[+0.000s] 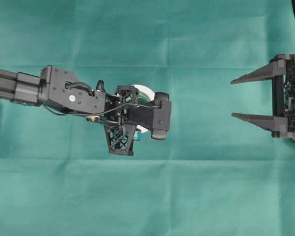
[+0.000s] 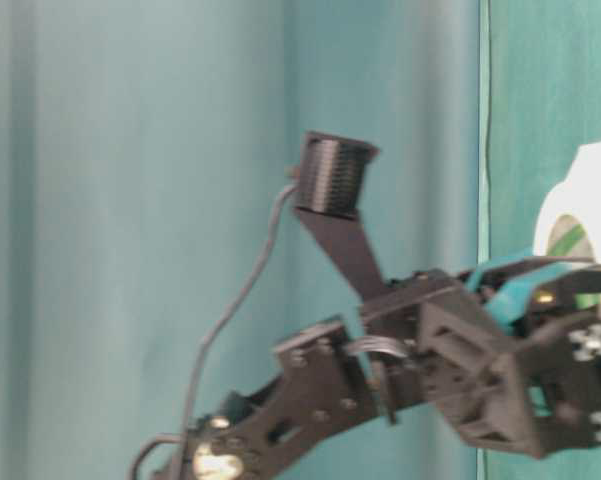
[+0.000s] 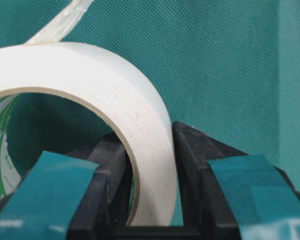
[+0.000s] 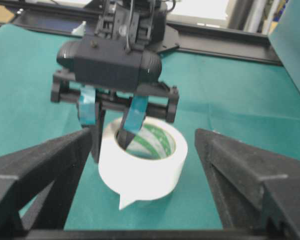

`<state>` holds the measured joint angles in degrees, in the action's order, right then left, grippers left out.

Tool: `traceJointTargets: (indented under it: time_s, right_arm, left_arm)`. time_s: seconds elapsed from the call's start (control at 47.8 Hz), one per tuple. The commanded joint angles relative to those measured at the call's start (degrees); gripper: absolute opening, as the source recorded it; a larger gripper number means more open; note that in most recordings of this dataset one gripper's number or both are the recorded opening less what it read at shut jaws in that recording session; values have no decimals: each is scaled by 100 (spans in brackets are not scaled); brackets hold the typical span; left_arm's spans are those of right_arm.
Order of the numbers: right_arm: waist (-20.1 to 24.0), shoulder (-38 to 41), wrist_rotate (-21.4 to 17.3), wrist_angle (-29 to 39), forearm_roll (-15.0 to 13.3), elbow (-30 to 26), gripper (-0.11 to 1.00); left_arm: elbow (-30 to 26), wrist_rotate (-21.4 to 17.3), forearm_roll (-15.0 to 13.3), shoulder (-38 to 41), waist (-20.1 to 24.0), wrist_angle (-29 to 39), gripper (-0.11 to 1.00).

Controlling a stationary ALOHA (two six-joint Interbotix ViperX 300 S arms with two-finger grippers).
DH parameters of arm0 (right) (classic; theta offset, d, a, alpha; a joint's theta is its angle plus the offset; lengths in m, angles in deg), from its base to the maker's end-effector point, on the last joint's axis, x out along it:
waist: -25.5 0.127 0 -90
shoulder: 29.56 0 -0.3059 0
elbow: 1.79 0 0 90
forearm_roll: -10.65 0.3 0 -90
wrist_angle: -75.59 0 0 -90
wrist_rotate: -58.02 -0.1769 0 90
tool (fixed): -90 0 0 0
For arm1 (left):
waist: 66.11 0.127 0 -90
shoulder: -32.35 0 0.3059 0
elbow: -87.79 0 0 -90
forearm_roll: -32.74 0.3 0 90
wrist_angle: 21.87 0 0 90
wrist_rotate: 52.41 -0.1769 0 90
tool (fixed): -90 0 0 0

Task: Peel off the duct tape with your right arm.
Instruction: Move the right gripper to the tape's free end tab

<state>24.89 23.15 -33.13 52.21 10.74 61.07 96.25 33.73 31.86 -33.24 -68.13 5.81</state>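
Left gripper (image 4: 111, 131) pinching the wall of the duct tape (image 4: 142, 167); right gripper (image 1: 240, 98) spread wide, well apart from it.

I saw a smooth white roll with a green-printed core lying flat on the woven teal cloth (image 1: 196, 191). One teal-padded lattice finger (image 4: 134, 119) sat inside the core, the other outside. A pointed loose strip end (image 4: 127, 201) faced my right arm's solid black fingers (image 1: 253, 118).
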Motion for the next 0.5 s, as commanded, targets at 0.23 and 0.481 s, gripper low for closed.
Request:
traceJointTargets:
  time_s: [0.23, 0.481]
  right_arm:
    - [-18, 686, -158, -431, 18, -149, 71]
    - [-18, 1670, -167, -668, 18, -571, 71]
  left_arm:
    - [-615, -18, 26, -686, 18, 519, 21]
    - [-914, -26, 44, -861, 62, 958, 21]
